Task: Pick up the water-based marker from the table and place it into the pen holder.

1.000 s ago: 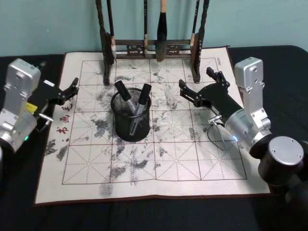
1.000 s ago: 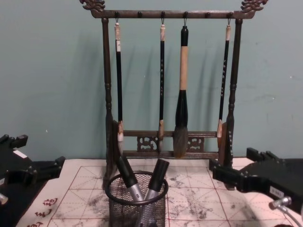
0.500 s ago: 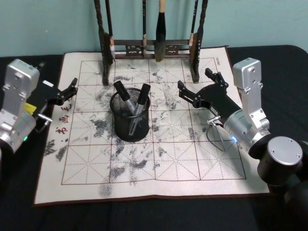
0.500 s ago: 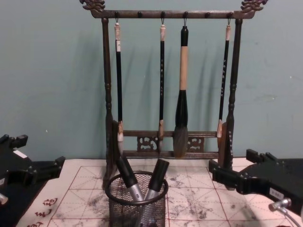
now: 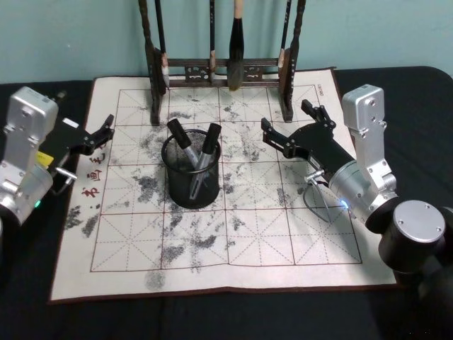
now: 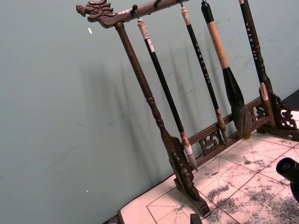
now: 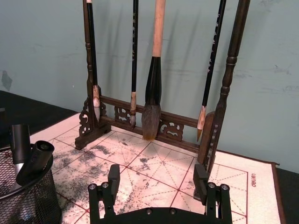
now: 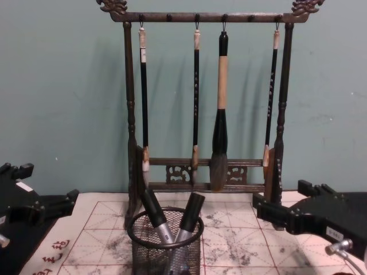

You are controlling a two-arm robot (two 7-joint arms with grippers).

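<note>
two markers (image 5: 195,149) are stood leaning in the pen holder (image 5: 192,185) mid-mat, caps up against the rim; none is seen lying on the practice mat (image 5: 233,234), so placement is judged done. right gripper (image 5: 291,129) is held beside the holder, jaws apart and empty. left gripper (image 5: 100,132) is parked at the mat's left edge, jaws apart.

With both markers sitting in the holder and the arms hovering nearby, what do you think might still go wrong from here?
1. The right gripper is open, low over the mat, beside the pen holder; a sideways swing might tip it.
2. Both markers lean out over the rim, so a nudge could flick one out.
3. The brush rack stands just behind; lifting that arm forward may snag it.
</note>
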